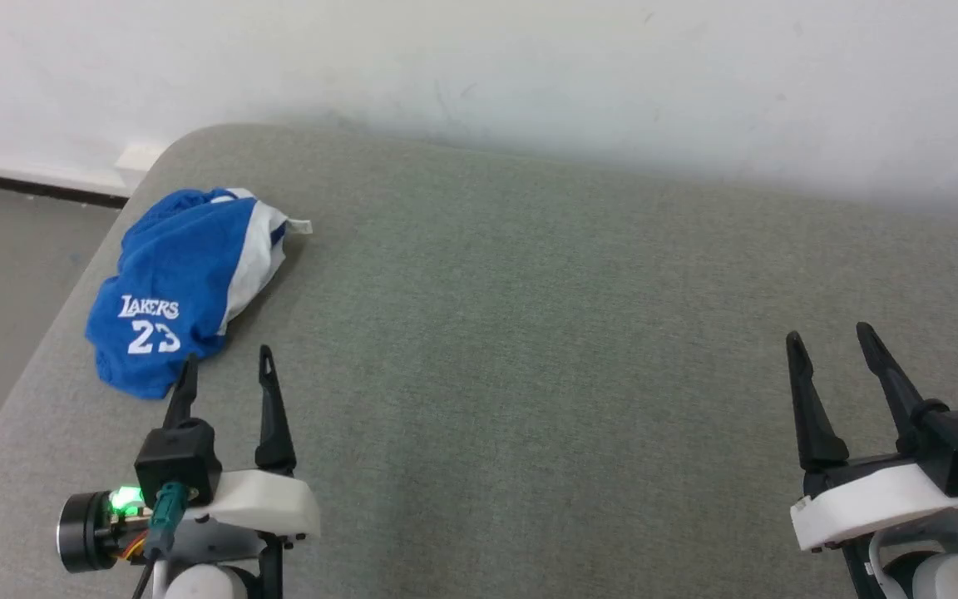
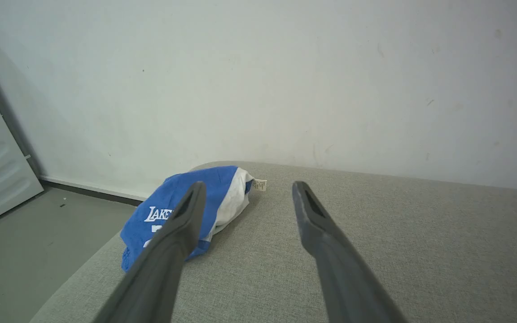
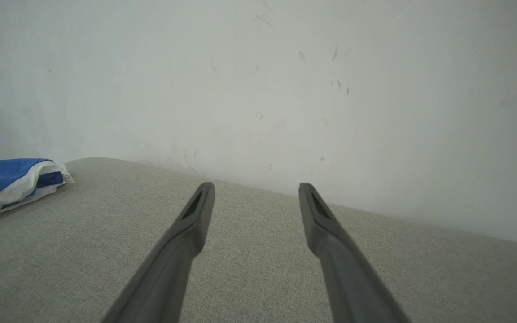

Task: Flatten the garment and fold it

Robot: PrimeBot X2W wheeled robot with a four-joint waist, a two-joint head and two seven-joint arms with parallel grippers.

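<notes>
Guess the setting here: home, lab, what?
Likely a bare indoor test room, not clearly a home: a grey fabric-covered cushion as work surface, by a scuffed white wall, with plain grey floor beside it.

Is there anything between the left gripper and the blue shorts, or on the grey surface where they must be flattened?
Nothing visible does. The open left gripper is raised, short of the shorts, and the grey cushion toward the right gripper shows no other object.
</notes>
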